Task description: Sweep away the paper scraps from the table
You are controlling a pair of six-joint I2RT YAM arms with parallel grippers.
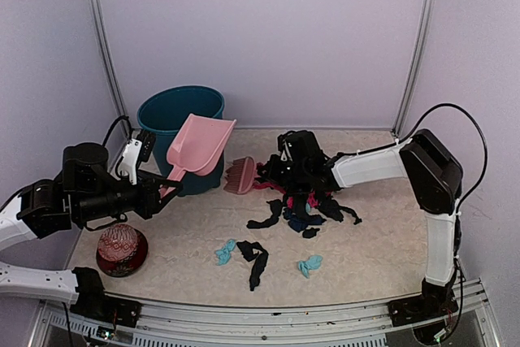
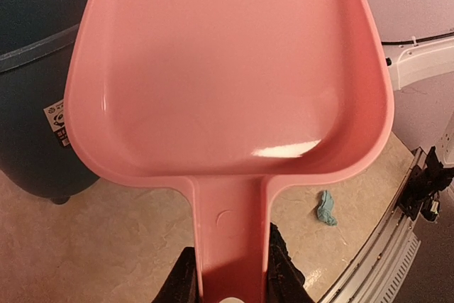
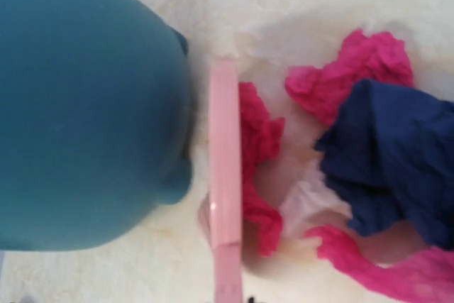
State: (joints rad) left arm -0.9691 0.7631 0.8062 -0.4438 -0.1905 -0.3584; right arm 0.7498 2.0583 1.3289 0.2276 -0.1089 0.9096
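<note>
The paper scraps lie heaped in black, magenta and dark blue at the middle of the table. Loose teal scraps and a black one lie nearer the front. My left gripper is shut on the handle of the pink dustpan, held raised in front of the teal bin. In the left wrist view the dustpan fills the frame, its handle between my fingers. My right gripper is shut on the pink brush. The brush stands beside magenta scraps and a dark blue scrap.
A red patterned ball in a dark bowl sits at the front left. The teal bin stands close to the left of the brush. A metal rail edges the front of the table, and lilac walls close off the back and sides.
</note>
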